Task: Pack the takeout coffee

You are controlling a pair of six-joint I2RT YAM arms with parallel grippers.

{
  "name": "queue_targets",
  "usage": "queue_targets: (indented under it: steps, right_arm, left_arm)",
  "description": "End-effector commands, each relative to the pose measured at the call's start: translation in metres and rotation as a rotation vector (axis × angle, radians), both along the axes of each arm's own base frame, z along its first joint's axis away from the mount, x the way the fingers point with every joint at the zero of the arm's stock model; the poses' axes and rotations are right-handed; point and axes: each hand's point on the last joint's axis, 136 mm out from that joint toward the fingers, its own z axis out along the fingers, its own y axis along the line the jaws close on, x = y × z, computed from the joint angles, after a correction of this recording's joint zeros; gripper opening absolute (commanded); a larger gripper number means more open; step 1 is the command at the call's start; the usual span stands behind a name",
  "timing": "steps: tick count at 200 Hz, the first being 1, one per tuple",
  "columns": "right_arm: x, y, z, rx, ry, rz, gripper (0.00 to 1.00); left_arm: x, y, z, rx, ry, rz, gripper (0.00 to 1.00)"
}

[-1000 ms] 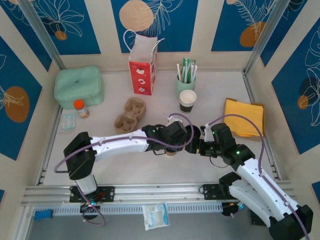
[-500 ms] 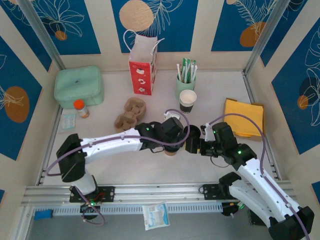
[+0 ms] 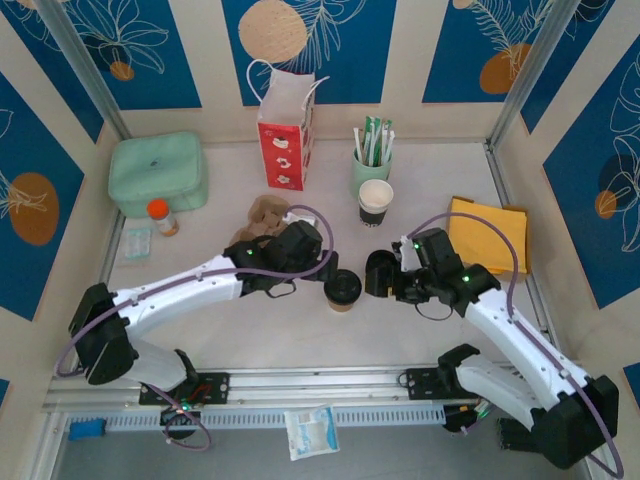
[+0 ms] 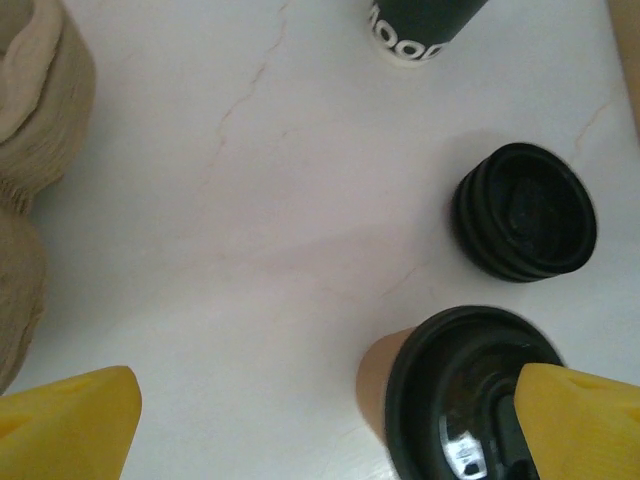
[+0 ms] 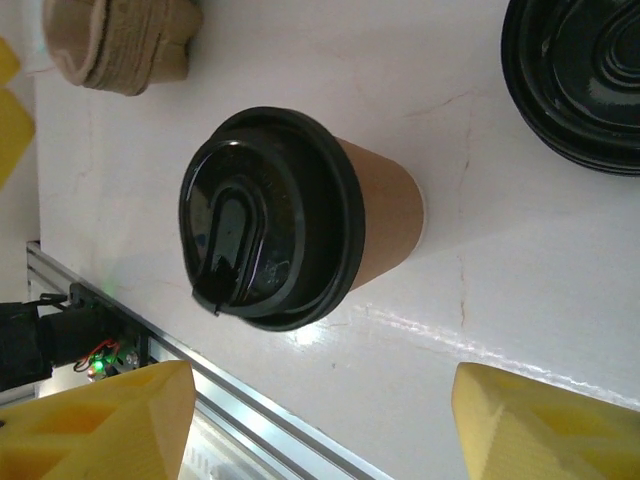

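Top view: the takeout coffee [image 3: 343, 289] stood upright and lidded on the table between my two arms, near the pulp cup carrier [image 3: 262, 214]. My left gripper [image 3: 322, 268] hung just left of it and my right gripper [image 3: 383, 280] just right, both arms bent inward and low.

Left wrist view: the yellow fingers [image 4: 70, 420] were spread wide, the cup beside one of them, ungripped.

Right wrist view: the fingers [image 5: 100, 420] were spread and empty, with a stack of black lids [image 5: 580, 80] beyond the cup.

I judged the lidding done. The next move called for closing on the cup's wall and carrying it level to the carrier.
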Motion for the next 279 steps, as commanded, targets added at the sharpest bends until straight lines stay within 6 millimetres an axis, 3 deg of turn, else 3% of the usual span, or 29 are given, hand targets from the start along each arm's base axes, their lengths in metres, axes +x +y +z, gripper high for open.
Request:
queue_targets:
  steps: [1, 42, 104, 279]
  right_arm:
    - [0.006, 0.002, 0.004, -0.044, -0.010, 0.023, 0.69]
    - [0.015, 0.010, -0.002, -0.101, -0.001, 0.049, 0.69]
    - [0.027, 0.017, -0.011, -0.138, 0.003, 0.058, 0.69]
    - [0.028, 0.025, -0.032, -0.142, 0.035, 0.080, 0.67]
  left_arm:
    - [-0.009, 0.009, -0.006, -0.042, 0.059, -0.008, 0.96]
    - [-0.017, 0.019, -0.026, -0.099, 0.121, -0.014, 0.97]
    - [-0.024, 0.006, -0.043, -0.155, 0.182, -0.059, 0.97]
    - [-0.025, 0.004, -0.078, -0.136, 0.235, -0.039, 0.97]
